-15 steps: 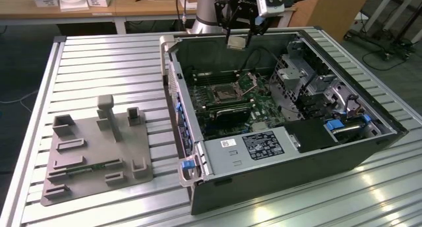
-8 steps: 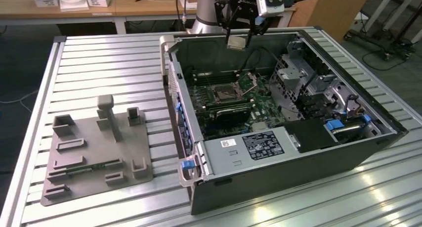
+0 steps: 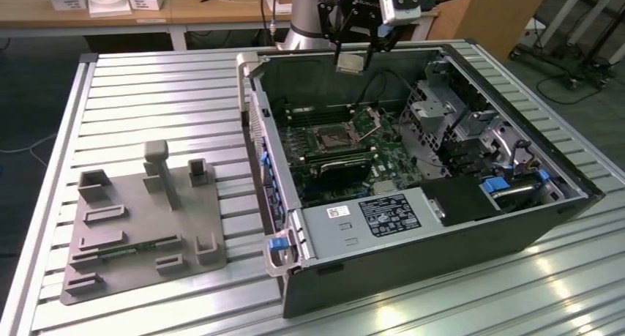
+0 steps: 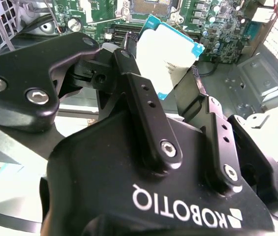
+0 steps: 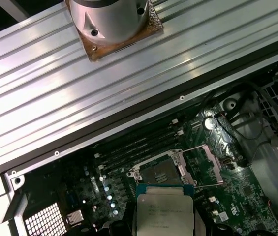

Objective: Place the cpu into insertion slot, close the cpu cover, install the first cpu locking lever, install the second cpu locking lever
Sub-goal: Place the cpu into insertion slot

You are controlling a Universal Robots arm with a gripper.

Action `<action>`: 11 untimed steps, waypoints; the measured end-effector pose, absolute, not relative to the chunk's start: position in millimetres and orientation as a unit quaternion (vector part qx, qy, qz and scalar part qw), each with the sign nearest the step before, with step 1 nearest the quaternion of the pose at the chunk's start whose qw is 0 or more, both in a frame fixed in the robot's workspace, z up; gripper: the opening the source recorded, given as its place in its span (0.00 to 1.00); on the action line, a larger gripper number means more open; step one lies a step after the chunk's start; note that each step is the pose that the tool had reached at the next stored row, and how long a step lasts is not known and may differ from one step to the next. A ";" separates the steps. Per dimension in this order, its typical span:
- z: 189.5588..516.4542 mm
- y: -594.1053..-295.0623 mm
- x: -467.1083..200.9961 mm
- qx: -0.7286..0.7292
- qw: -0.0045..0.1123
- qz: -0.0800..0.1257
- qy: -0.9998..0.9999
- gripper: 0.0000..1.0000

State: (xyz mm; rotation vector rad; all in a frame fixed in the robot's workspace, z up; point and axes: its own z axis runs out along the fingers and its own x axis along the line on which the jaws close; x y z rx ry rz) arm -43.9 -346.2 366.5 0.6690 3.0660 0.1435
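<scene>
In the exterior view the insertion slot [image 3: 332, 138] sits at centre. At upper centre the gripper [image 3: 353, 56] is clamped on the cpu [image 3: 350, 64]. Just right of the slot, the cpu cover [image 3: 370, 118] stands raised. I would keep the cpu level, square to the slot and clear of the cover.

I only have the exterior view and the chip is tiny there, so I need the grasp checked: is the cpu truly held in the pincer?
Observer: Yes. In the second wrist view the cpu sits clamped in the pincer, a finger on each of two opposite edges.
Operator: And the socket?
Observer: In the first wrist view the socket is bare, with no chip in it, and the cpu covers its lower part.
</scene>
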 end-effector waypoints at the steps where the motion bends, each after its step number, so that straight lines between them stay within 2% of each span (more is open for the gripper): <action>1: 366.5 -346.2 -43.9 0.214 0.000 0.046 0.976 0.54; 11: 366.4 -346.2 -43.9 0.229 0.001 0.046 0.972 0.54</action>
